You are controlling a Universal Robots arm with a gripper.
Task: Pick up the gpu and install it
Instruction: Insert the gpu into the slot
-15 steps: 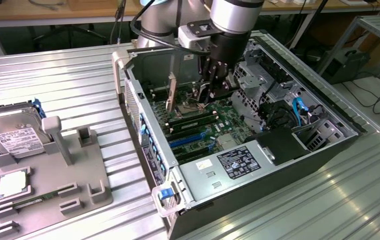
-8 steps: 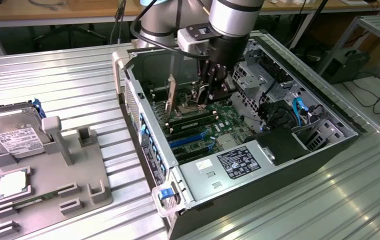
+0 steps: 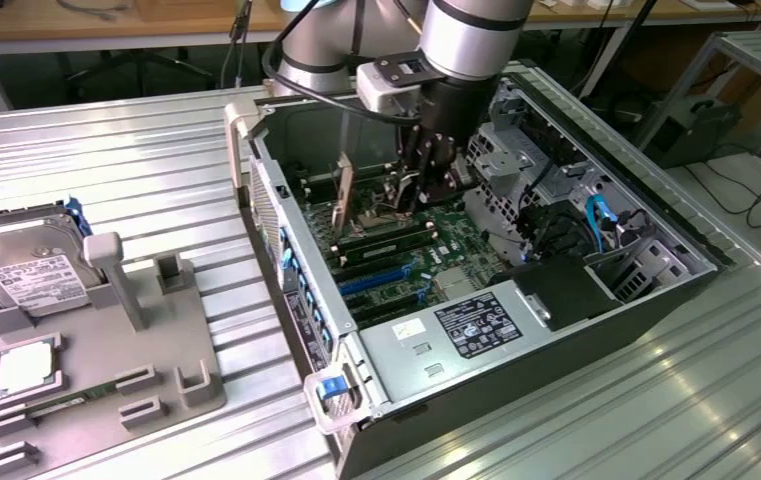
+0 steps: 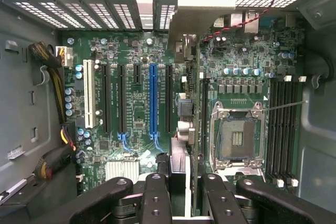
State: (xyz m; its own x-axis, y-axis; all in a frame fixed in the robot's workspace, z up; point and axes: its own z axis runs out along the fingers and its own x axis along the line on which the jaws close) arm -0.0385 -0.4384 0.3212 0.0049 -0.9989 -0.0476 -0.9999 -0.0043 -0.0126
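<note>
The gpu (image 3: 344, 197) is a thin dark card standing on edge inside the open computer case (image 3: 394, 345). My gripper (image 3: 418, 192) reaches down into the case and is shut on the card's inner end. In the wrist view the gpu (image 4: 179, 150) appears edge-on between my two black fingers (image 4: 156, 195). It runs toward its pale bracket (image 4: 144, 1) at the case's rear slot openings. The card hangs over the motherboard (image 4: 136, 114), just beside the blue expansion slot (image 4: 153, 100). I cannot tell whether its lower edge sits in a slot.
A grey fixture (image 3: 153, 350) at the exterior view's left holds the silver hard drive (image 3: 20, 265) and a small square chip (image 3: 27, 365). Inside the case are the open CPU socket (image 4: 236, 135), memory slots (image 4: 283, 129), a drive cage (image 3: 520, 150) and cable bundles (image 4: 50, 66).
</note>
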